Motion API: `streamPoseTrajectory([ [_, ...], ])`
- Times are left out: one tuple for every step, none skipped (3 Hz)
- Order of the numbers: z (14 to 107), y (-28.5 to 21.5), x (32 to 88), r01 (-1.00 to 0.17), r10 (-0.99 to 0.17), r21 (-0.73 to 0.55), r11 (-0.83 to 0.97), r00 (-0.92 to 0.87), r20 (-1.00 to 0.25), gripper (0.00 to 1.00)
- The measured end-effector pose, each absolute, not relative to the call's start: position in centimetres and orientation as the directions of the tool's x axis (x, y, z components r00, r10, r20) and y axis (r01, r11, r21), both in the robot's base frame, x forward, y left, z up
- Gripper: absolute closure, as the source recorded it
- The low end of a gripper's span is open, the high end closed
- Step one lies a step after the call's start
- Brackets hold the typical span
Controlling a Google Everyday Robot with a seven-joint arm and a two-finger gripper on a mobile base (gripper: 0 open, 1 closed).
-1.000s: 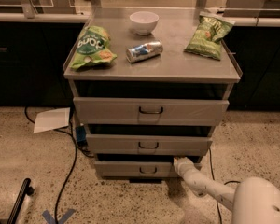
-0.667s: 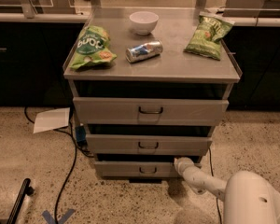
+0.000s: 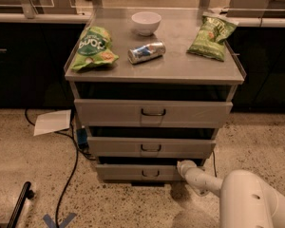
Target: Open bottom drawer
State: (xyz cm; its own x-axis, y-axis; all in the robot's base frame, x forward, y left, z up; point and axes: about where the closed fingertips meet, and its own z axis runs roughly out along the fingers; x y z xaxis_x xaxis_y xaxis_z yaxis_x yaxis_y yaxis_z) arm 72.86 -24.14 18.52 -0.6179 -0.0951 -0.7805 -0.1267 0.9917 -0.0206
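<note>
Low at the cabinet's right front corner, the tool [image 3: 184, 167] sits at the right end of the bottom drawer [image 3: 126, 173], whose small dark handle [image 3: 150, 174] lies to the tool's left. The tool is shut; whether it has hold of anything, I cannot tell. Above the tool come the middle drawer [image 3: 116, 147], the top drawer [image 3: 109, 113] and the worktop [image 3: 180, 69] bearing a bowl [image 3: 146, 23], a can [image 3: 146, 52], a left green bag [image 3: 92, 49] and a right green bag [image 3: 212, 36].
</note>
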Motion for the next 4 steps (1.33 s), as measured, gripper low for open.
streamPoseTrajectory([
  [18.6,-24.2,72.8,-0.125,-0.093,-0.018,0.992,-0.629,-0.771,1.00],
  [17.9,-24.6,71.4,-0.102,-0.053,0.023,0.995,-0.689,-0.723,1.00],
  [18.3,-24.6,71.4,-0.102,-0.053,0.024,0.995,-0.689,-0.723,1.00],
  [18.0,-24.1,69.5,-0.115,-0.018,0.100,0.988,-0.739,-0.673,1.00],
])
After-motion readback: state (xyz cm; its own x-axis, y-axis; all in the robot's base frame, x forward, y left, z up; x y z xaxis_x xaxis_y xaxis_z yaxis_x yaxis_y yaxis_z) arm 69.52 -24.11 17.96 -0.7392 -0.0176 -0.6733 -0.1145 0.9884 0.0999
